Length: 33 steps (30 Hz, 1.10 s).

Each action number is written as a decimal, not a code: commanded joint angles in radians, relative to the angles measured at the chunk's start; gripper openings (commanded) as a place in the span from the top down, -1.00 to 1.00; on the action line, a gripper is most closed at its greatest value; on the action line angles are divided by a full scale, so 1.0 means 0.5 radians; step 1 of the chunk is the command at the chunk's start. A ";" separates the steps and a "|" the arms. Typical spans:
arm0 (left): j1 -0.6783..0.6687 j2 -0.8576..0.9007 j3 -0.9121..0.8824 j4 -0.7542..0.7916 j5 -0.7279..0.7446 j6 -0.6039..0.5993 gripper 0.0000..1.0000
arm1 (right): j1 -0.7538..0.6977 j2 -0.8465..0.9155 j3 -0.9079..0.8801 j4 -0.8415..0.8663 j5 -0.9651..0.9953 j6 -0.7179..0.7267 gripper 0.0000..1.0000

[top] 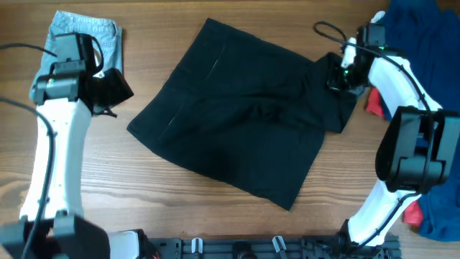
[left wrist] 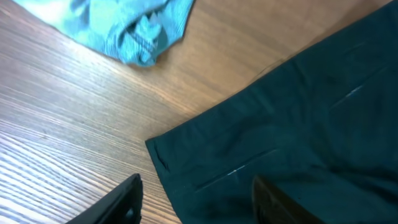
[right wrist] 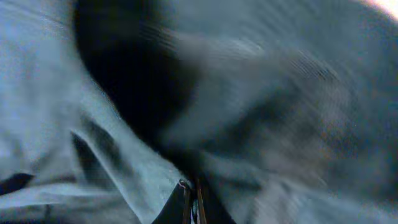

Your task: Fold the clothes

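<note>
Wooden worktop (top: 180,208) with the black shorts (top: 237,115) spread out pretty much in the middle, turned at an angle so they sit like a diamond. They lie mostly flat, with some wrinkles around the centre and the right-hand corner bunched up.

Off at the right edge there's a heap of dark blue cloth (top: 424,36), with a bit of red cloth (top: 375,106) poking out next to it. A pair of light denim shorts (top: 108,36) sits crumpled in the top left corner, apart from the black pair.

The left arm (top: 61,144) comes up along the left side, partly over the denim. The left fingers (top: 115,90) are spread wide with nothing between them, hovering just at the black shorts' left corner. The wrist view shows that hem edge right between the two tips.

The right arm (top: 402,79) curves in from the right. The right fingers (right wrist: 193,204) are down on that bunched corner, squeezed narrow, almost touching, with black fabric crowding the tips. That view is blurry, but it looks like a pinch on the cloth.
</note>
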 commanded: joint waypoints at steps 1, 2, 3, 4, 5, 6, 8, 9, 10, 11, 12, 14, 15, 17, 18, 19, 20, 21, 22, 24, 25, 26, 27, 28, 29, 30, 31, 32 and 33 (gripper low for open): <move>0.008 0.121 -0.002 0.014 -0.027 0.032 -0.09 | -0.153 -0.060 0.002 -0.151 0.171 0.288 0.91; 0.008 0.141 -0.002 0.018 -0.027 0.032 -0.08 | -0.182 -0.060 -0.004 -0.179 0.185 0.300 0.91; 0.008 0.153 -0.002 0.023 -0.027 0.032 -0.08 | -0.217 -0.060 -0.005 -0.217 0.206 0.302 0.92; 0.008 0.161 -0.002 0.031 -0.026 0.032 -0.08 | -0.240 -0.060 -0.005 -0.246 0.239 0.335 0.91; 0.008 0.161 -0.002 0.038 -0.026 0.032 -0.08 | -0.264 -0.060 -0.005 -0.275 0.282 0.385 0.91; 0.008 0.161 -0.002 0.045 -0.026 0.032 -0.08 | -0.285 -0.060 -0.005 -0.305 0.301 0.413 0.91; 0.008 0.161 -0.002 0.060 -0.027 0.033 -0.09 | -0.327 -0.060 -0.004 -0.372 0.296 0.440 0.91; 0.008 0.161 -0.002 0.061 -0.027 0.032 -0.08 | -0.333 -0.063 -0.003 -0.382 0.246 0.416 0.91; 0.008 0.161 -0.002 0.061 -0.027 0.033 -0.08 | -0.332 -0.072 -0.002 -0.379 0.158 0.339 0.88; 0.008 0.161 -0.002 0.063 -0.027 0.034 -0.09 | -0.327 -0.094 0.005 -0.365 0.032 0.238 0.81; 0.008 0.161 -0.002 0.069 -0.026 0.050 -0.08 | -0.311 -0.137 0.012 -0.336 -0.137 0.101 0.69; 0.008 0.161 -0.002 0.089 -0.021 0.076 -0.08 | -0.248 -0.275 0.034 -0.269 -0.337 -0.101 0.38; 0.008 0.161 -0.002 0.092 -0.020 0.076 -0.09 | -0.214 -0.339 0.047 -0.243 -0.333 -0.139 0.22; 0.008 0.161 -0.002 0.095 -0.019 0.076 -0.08 | -0.115 -0.493 0.061 -0.137 -0.304 -0.246 -0.12; 0.006 0.161 -0.002 0.098 -0.020 0.076 -0.09 | -0.044 -0.566 0.060 -0.047 -0.201 -0.243 -0.32; 0.006 0.161 -0.002 0.101 -0.020 0.076 -0.09 | -0.011 -0.585 0.061 -0.003 -0.138 -0.238 -0.47; 0.006 0.161 -0.002 0.102 -0.020 0.076 -0.09 | 0.043 -0.591 0.061 0.063 -0.035 -0.224 -0.60; 0.004 0.161 -0.002 0.101 -0.020 0.076 -0.09 | 0.077 -0.565 0.060 0.108 0.041 -0.175 -0.68; 0.004 0.161 -0.002 0.098 -0.020 0.076 -0.10 | 0.084 -0.524 0.060 0.130 0.047 -0.166 -0.71; 0.004 0.161 -0.002 0.089 -0.021 0.077 -0.09 | 0.071 -0.429 0.060 0.148 0.079 -0.082 -0.73; 0.004 0.161 -0.002 0.086 -0.021 0.077 -0.10 | 0.058 -0.382 0.060 0.158 0.085 -0.075 -0.74; 0.004 0.161 -0.002 0.084 -0.021 0.077 -0.10 | 0.043 -0.339 0.060 0.169 0.084 -0.075 -0.73; 0.004 0.161 -0.002 0.082 -0.021 0.077 -0.10 | 0.027 -0.275 0.060 0.179 0.083 -0.073 -0.73; 0.004 0.161 -0.002 0.081 -0.021 0.077 -0.10 | 0.016 -0.226 0.060 0.186 0.080 -0.074 -0.74; 0.004 0.161 -0.002 0.081 -0.021 0.077 -0.10 | 0.004 -0.163 0.060 0.204 0.075 -0.075 -0.73; 0.004 0.161 -0.002 0.081 -0.021 0.078 -0.10 | 0.001 -0.105 0.060 0.225 0.070 -0.085 -0.74; 0.004 0.161 -0.002 0.081 -0.021 0.079 -0.10 | 0.002 -0.055 0.060 0.253 0.027 -0.101 -0.73; 0.004 0.161 -0.003 0.081 -0.020 0.084 -0.10 | 0.002 -0.014 0.060 0.276 -0.043 -0.142 -0.71; 0.004 0.161 -0.007 0.082 -0.021 0.084 -0.10 | 0.002 0.040 0.060 0.317 -0.121 -0.148 -0.69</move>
